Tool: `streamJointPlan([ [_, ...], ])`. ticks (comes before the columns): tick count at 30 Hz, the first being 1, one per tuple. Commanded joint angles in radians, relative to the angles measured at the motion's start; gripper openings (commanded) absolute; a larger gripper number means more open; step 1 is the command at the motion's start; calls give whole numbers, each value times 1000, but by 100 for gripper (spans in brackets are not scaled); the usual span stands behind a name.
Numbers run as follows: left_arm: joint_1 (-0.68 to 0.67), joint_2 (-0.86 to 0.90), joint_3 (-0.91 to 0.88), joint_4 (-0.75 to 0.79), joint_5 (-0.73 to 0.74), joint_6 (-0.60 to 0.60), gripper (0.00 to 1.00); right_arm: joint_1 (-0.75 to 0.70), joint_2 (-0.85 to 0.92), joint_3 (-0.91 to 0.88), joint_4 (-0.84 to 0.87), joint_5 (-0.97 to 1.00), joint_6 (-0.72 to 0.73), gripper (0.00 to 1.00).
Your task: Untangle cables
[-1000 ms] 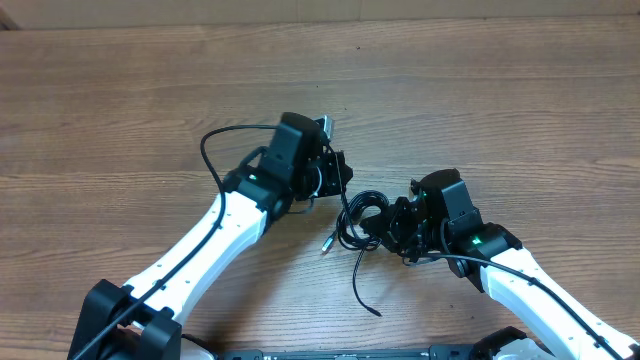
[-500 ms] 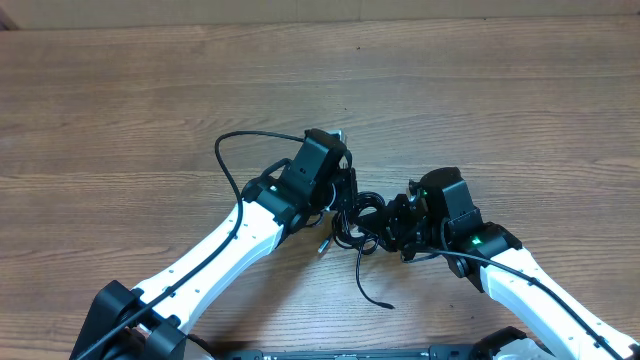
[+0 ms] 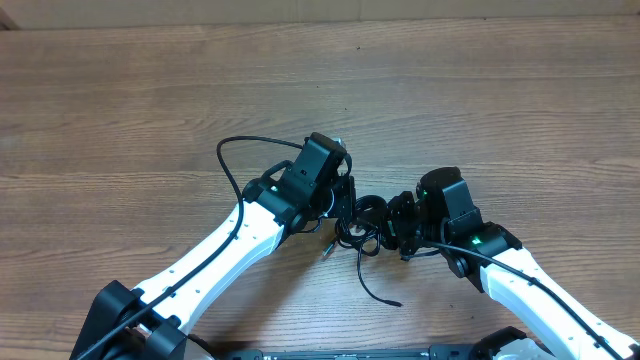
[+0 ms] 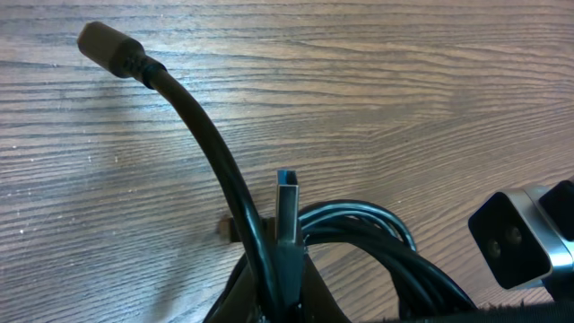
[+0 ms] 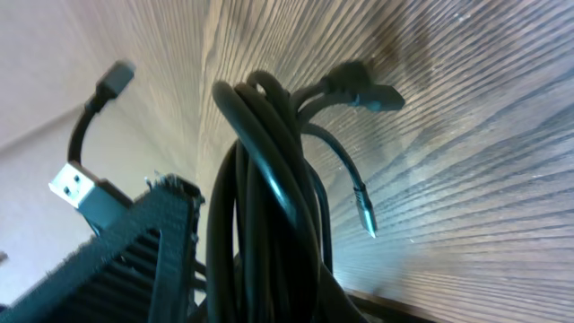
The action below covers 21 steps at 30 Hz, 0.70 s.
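Observation:
The cables point(image 3: 362, 222) are a tangled bundle of thin black cords between my two grippers, held up above the table. One loose end point(image 3: 378, 290) trails toward the front edge. My left gripper point(image 3: 345, 195) is shut on a USB plug point(image 4: 287, 211) and a cord point(image 4: 215, 144) of the bundle. My right gripper point(image 3: 398, 225) is starting to open on the looped coils point(image 5: 269, 179) from the right side. Small plugs point(image 5: 363, 90) hang off the bundle in the right wrist view.
The wooden table point(image 3: 150, 90) stretches around the arms. A thicker black arm wire point(image 3: 235, 150) loops above the left forearm. The left gripper's body point(image 5: 117, 260) fills the lower left of the right wrist view.
My left gripper has moved slightly down toward the right gripper, narrowing the gap. The bundle has bunched up between them and the trailing end has shifted right.

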Motion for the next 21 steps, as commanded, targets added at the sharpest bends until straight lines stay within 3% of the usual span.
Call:
streamJointPlan([
  [1, -10, -27, 18, -7, 32, -10, 4, 3, -2, 14, 14, 76, 106, 20],
  [5, -10, -27, 18, -6, 56, -26, 4, 3, -2, 14, 20, 103, 166, 25],
  [21, -66, -27, 17, -41, 76, -27, 4, 3, 1, 14, 80, 141, 188, 24],
])
